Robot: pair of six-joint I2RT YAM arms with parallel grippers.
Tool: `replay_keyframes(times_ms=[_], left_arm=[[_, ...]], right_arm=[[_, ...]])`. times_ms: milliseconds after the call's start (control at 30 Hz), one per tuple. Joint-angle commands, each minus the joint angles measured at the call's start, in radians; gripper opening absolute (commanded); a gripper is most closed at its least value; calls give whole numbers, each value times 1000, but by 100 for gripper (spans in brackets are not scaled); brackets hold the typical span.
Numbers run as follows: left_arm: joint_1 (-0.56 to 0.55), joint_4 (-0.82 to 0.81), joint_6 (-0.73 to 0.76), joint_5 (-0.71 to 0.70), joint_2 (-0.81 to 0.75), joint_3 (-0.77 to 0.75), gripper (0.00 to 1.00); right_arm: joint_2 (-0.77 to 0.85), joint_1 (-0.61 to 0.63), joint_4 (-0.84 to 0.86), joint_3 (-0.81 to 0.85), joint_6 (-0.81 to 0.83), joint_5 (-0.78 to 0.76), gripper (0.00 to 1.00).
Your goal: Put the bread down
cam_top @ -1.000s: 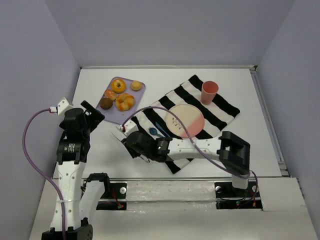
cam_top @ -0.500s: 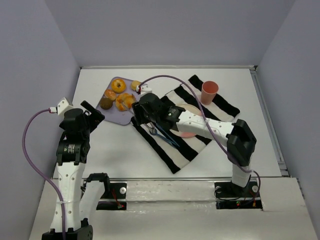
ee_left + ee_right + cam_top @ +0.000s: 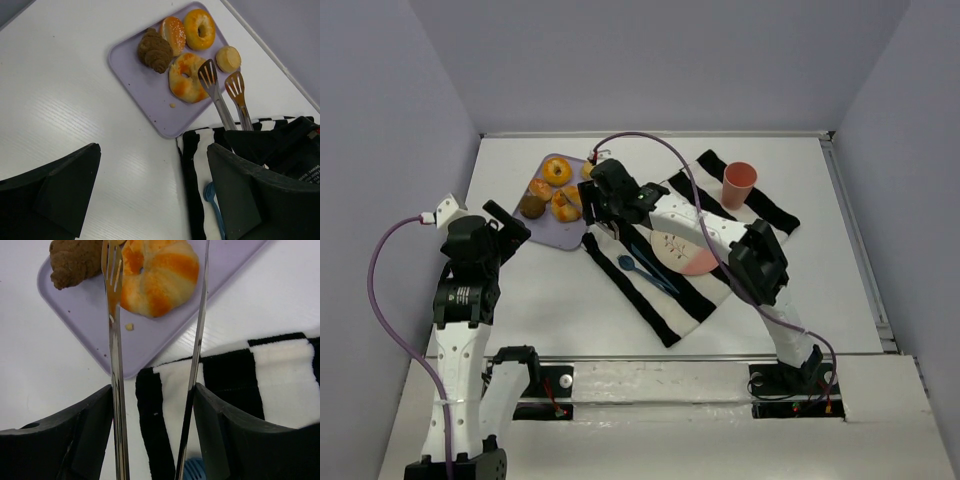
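Left wrist view, left gripper (image 3: 150, 200): hanging with jaws spread and nothing between them, to the near-left of the tray (image 3: 145, 95) and well apart from it.
Plate (image 3: 695, 262): lying on the striped cloth (image 3: 660, 310), to the near-right of the tray. It is showing bare where the arm is not covering it, and is likely where the bread is going.
Right gripper (image 3: 152, 430): clenching the handles of the tongs (image 3: 114, 365) while hovering by the tray's near-right edge. This is the nearer arm by far.
Tongs' long axis: running from the cloth toward the tray's far-left, with the blades standing spread.
Key relation: the ring bread (image 3: 160, 280) is lying straight ahead of the right gripper, between the two blades. I cannot tell whether they are touching it.
Tray contents: the ring bread is sitting in the near-right part, with the croissant (image 3: 155, 50) just left of it. The orange bun (image 3: 173, 35) and doughnut (image 3: 200, 29) are lying beyond, and the small bun (image 3: 228, 58) is at the far-right corner.
Coming move, judged: lowering and squeezing the blades across the ring, then carrying it near-right.
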State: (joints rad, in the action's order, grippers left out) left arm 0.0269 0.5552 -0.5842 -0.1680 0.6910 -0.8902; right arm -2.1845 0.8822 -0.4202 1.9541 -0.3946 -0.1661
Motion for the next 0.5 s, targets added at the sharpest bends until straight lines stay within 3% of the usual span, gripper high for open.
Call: replay_keyframes(times_ms=[0, 367, 467], left_arm=[[10, -41, 18, 28, 2, 16, 99], [24, -47, 23, 44, 8, 22, 99], [27, -47, 23, 48, 8, 22, 99]], right_arm=[[-61, -23, -26, 123, -27, 71, 69], [-120, -32, -65, 161, -49, 96, 70], [-133, -32, -66, 170, -49, 99, 67]])
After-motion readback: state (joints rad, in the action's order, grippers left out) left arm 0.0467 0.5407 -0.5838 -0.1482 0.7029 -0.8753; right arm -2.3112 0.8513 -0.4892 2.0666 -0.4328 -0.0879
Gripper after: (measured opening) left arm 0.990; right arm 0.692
